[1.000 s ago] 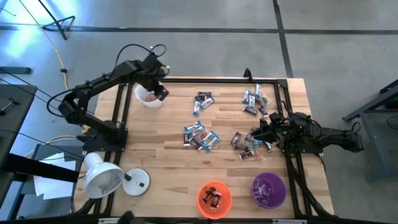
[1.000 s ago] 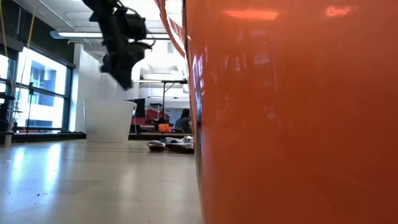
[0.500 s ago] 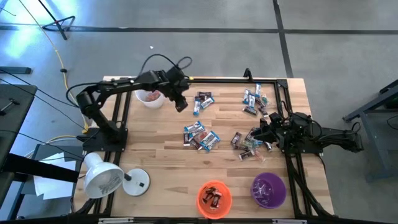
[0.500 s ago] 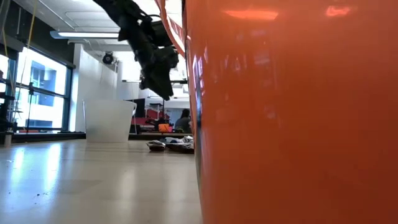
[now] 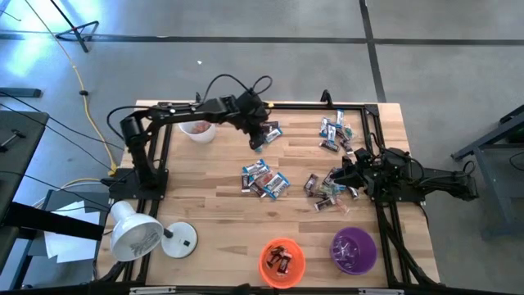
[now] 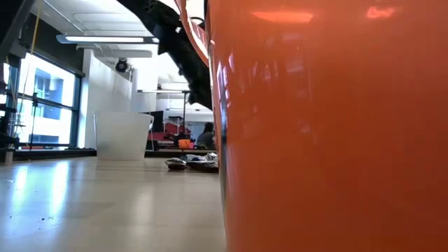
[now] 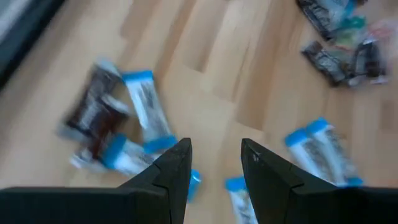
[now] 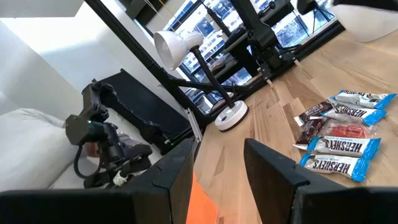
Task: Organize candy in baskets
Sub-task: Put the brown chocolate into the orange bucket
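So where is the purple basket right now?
In the high view, the purple basket sits at the table's near edge on the right side, just right of the orange basket and below the resting right gripper.

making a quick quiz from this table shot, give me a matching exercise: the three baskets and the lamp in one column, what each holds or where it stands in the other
Things:
1. white basket
2. orange basket
3. purple basket
4. lamp

Descriptions:
A. holds dark brown bars
B. near corner on the left arm's side
C. far side, holds pinkish candy
D. near edge, close to the right arm's base

Pairs: 1-C, 2-A, 3-D, 4-B
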`<state>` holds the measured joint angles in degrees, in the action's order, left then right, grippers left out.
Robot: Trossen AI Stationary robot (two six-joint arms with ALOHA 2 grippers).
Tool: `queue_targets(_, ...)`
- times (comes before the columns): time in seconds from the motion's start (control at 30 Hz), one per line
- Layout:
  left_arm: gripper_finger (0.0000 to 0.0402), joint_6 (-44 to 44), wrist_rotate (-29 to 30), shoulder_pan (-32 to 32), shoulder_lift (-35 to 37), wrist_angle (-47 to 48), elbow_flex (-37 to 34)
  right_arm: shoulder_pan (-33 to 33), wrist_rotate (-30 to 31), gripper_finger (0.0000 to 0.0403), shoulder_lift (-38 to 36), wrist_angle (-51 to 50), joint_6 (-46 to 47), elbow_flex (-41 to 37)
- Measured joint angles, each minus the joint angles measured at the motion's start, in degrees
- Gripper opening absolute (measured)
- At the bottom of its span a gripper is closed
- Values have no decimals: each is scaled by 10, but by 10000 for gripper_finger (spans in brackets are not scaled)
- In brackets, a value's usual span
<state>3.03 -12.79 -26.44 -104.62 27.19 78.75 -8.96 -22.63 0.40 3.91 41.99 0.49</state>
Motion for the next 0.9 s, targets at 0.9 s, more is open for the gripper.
queue_targets(0.9, 129, 311, 120, -33, -89, 23, 40, 0, 0, 138, 0, 0, 0, 0)
